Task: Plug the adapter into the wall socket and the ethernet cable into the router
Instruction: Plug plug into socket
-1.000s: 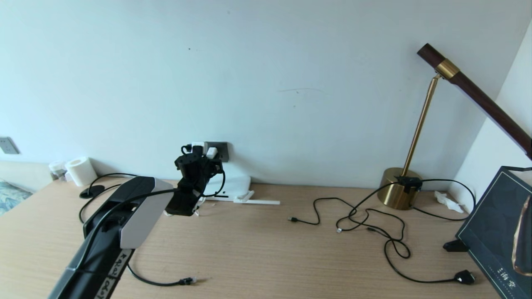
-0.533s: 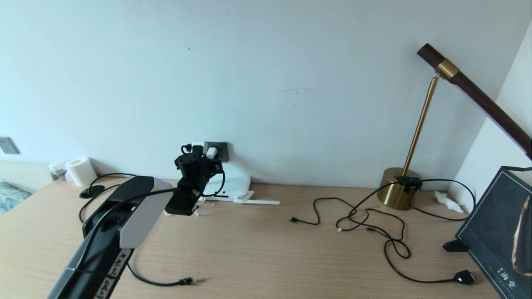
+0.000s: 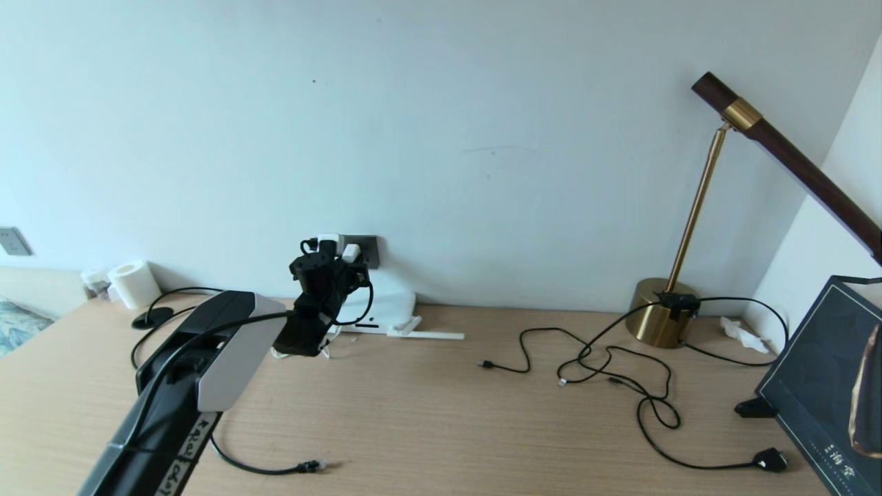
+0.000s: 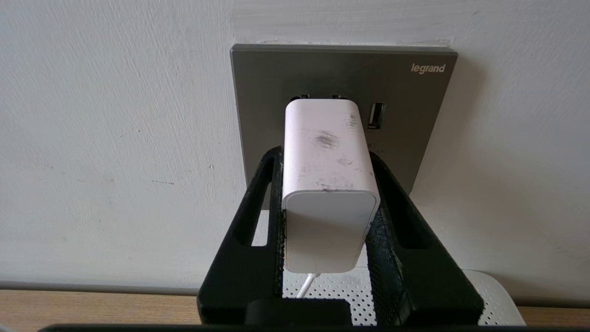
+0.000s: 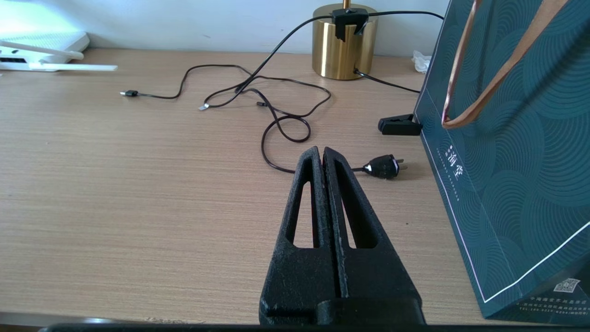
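The white adapter (image 4: 327, 184) is clamped between the black fingers of my left gripper (image 4: 325, 157), which is shut on its two sides. The adapter's far end meets the dark grey wall socket (image 4: 405, 92) at the plug holes beside a USB port; its thin white cord hangs down from the near end. In the head view my left gripper (image 3: 331, 265) is up at the wall socket (image 3: 370, 251), above the white router (image 3: 389, 306). The ethernet cable (image 3: 313, 466) lies loose on the desk's near side. My right gripper (image 5: 322, 152) hovers shut and empty over the desk.
A tangle of thin black cables (image 3: 606, 372) and a black plug (image 3: 770, 459) lie on the right of the desk. A brass lamp (image 3: 661, 320) stands at the back right, next to a dark green paper bag (image 5: 516, 138). A toilet roll (image 3: 134, 282) sits at the far left.
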